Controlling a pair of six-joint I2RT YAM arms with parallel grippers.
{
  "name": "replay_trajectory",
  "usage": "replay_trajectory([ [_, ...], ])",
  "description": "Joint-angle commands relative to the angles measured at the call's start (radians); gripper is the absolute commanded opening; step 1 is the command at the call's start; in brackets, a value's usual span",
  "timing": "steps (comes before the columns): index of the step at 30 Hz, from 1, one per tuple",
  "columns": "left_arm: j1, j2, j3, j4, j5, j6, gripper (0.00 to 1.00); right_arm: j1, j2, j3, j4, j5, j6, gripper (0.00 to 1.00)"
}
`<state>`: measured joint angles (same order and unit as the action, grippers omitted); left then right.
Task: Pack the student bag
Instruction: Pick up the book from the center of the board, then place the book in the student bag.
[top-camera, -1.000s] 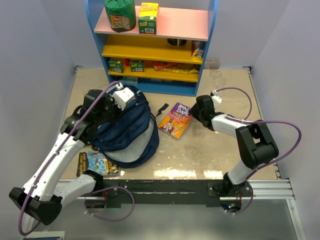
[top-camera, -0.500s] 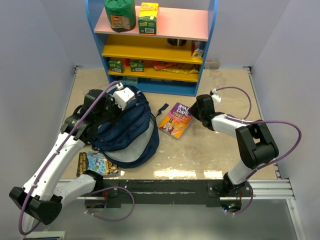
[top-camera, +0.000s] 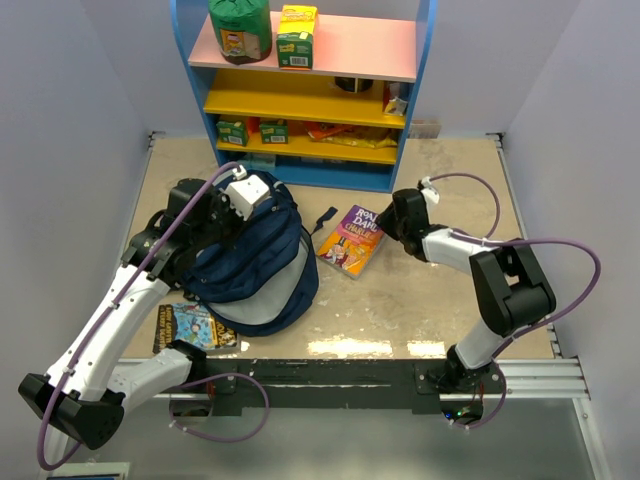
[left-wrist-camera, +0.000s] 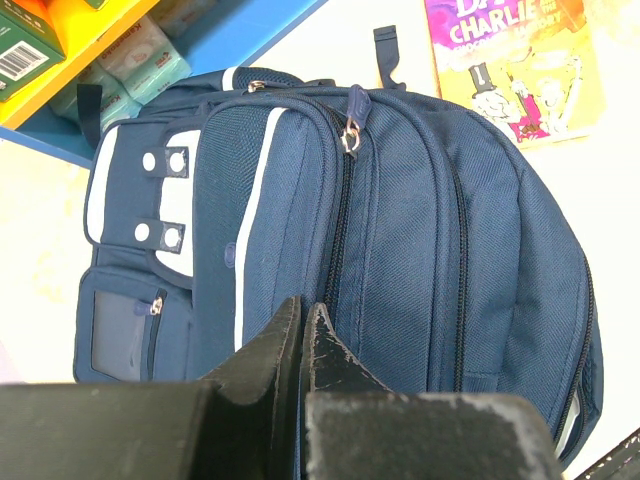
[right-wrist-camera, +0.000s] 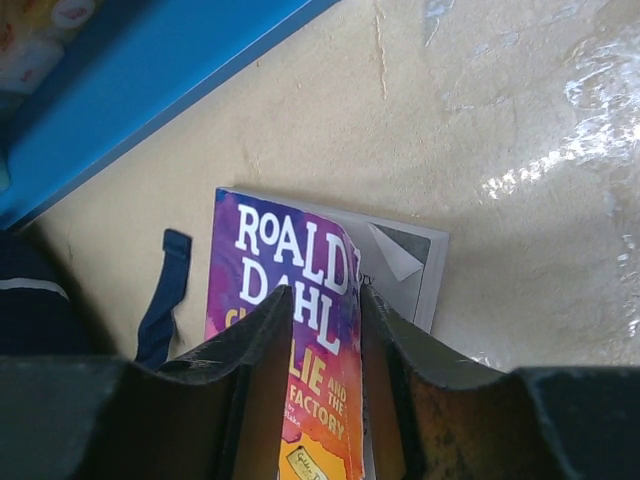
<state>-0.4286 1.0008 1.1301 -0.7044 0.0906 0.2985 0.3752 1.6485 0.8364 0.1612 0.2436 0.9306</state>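
The navy student bag (top-camera: 255, 265) lies on the table at the left, front pockets up. It fills the left wrist view (left-wrist-camera: 400, 230), zips closed. My left gripper (top-camera: 255, 205) rests over its top end, its jaws (left-wrist-camera: 303, 305) shut together with nothing seen between them. A purple and orange Roald Dahl book (top-camera: 350, 240) lies right of the bag. My right gripper (top-camera: 385, 222) is at the book's far right corner. In the right wrist view the gripper (right-wrist-camera: 322, 295) is open, and the book's (right-wrist-camera: 290, 250) lifted cover edge stands between the fingers.
A blue shelf unit (top-camera: 310, 175) with yellow and pink shelves holding boxes stands at the back. A second book (top-camera: 195, 325) lies at the bag's near left, partly under it. A loose dark strap (top-camera: 322, 218) lies between the bag and the Dahl book.
My right gripper has crept a little left onto the book's corner. The left arm and the bag have not moved.
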Motion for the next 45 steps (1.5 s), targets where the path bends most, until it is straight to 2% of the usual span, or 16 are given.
replay_trajectory([
  [1,0.001,-0.010,0.016,0.094,-0.022,0.010,0.00,0.024,0.005,-0.022,0.058,-0.033,0.011,0.36],
  [9,0.001,-0.007,0.040,0.092,-0.008,0.008,0.00,0.088,0.016,-0.114,0.096,-0.033,0.112,0.37],
  [12,0.001,-0.011,0.039,0.089,-0.009,0.008,0.00,0.128,0.011,-0.141,0.107,-0.018,0.146,0.33],
  [13,0.001,-0.013,0.039,0.089,-0.011,0.008,0.00,0.137,0.008,-0.151,0.110,-0.020,0.163,0.30],
  [15,0.001,-0.018,0.039,0.088,-0.014,0.010,0.00,0.145,0.001,-0.155,0.118,-0.033,0.186,0.11],
  [17,0.001,-0.019,0.045,0.091,-0.017,0.010,0.00,0.143,-0.028,-0.148,0.110,-0.053,0.209,0.00],
  [25,0.001,-0.018,0.076,0.101,-0.034,0.005,0.00,0.143,-0.219,0.105,-0.090,-0.101,0.128,0.00],
  [28,0.001,-0.050,0.051,0.166,-0.052,0.011,0.00,0.157,-0.251,0.157,-0.123,-0.153,0.119,0.00],
  [31,-0.001,-0.036,0.072,0.149,-0.046,0.002,0.00,0.183,-0.289,0.191,-0.195,-0.170,0.105,0.00],
  [35,0.001,-0.025,0.086,0.164,-0.078,-0.025,0.00,0.249,-0.360,0.239,-0.265,-0.176,0.106,0.00],
  [38,0.001,-0.021,0.092,0.184,-0.159,-0.053,0.00,0.310,-0.394,0.294,-0.333,-0.167,0.109,0.00],
  [45,0.010,-0.037,0.158,0.197,-0.249,-0.070,0.00,0.481,-0.418,0.294,-0.333,-0.170,0.223,0.00],
])
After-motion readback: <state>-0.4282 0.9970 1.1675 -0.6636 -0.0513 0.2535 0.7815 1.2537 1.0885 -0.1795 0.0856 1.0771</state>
